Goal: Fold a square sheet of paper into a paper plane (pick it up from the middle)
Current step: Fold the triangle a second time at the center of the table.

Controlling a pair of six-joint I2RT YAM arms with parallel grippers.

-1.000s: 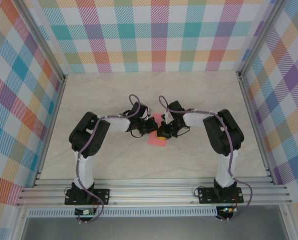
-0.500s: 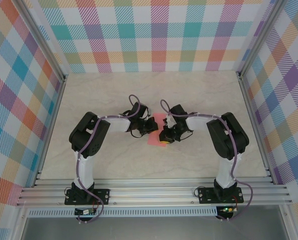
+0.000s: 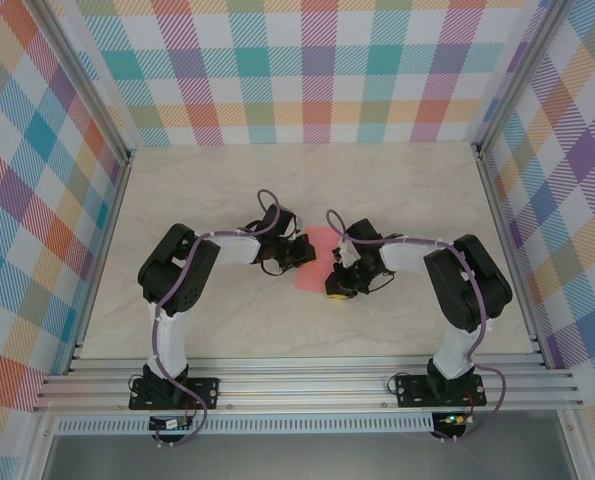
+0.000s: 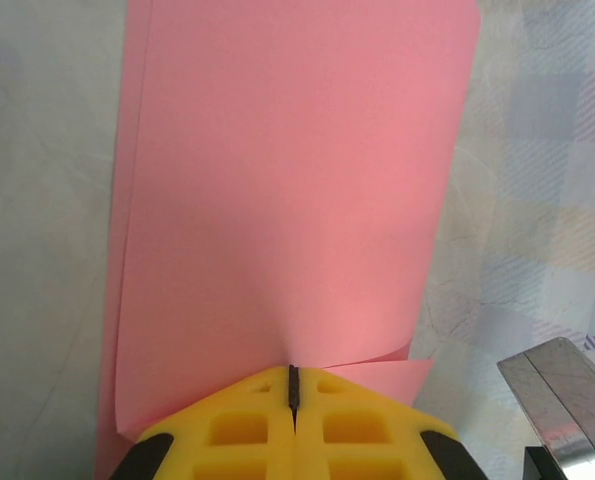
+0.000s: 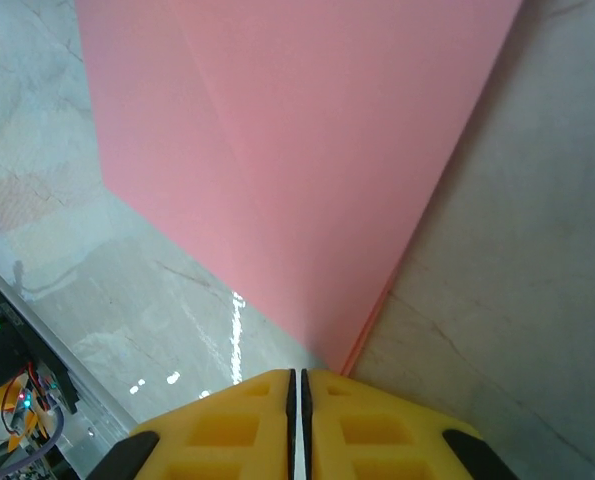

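1. The paper lay flat on the table between the two grippers, near the middle of the top view. The wrist views showed two layers, one lying over the other (a first fold already made, I judged)
2. The left gripper sat at the paper's 9 o'clock edge. Its jaws were pressed together on that edge, and the sheet puckered in toward the seam between them
3. The right gripper stood at the paper's 5 o'clock corner, jaws drawn almost together with only a hairline slit. Whether that corner was caught between them I could not tell
4. The paper looked very light, thin and limp. I judged it would slide easily on the smooth table, sag if lifted by one side, and keep any stray crease for good
5. A rough pull against the pinned edge would likely tear or wrinkle it
6. The best hold seemed a shallow pinch on a free edge or corner, away from the 9 o'clock side already held, with the lifted part carried over gently while the other side stayed pinned
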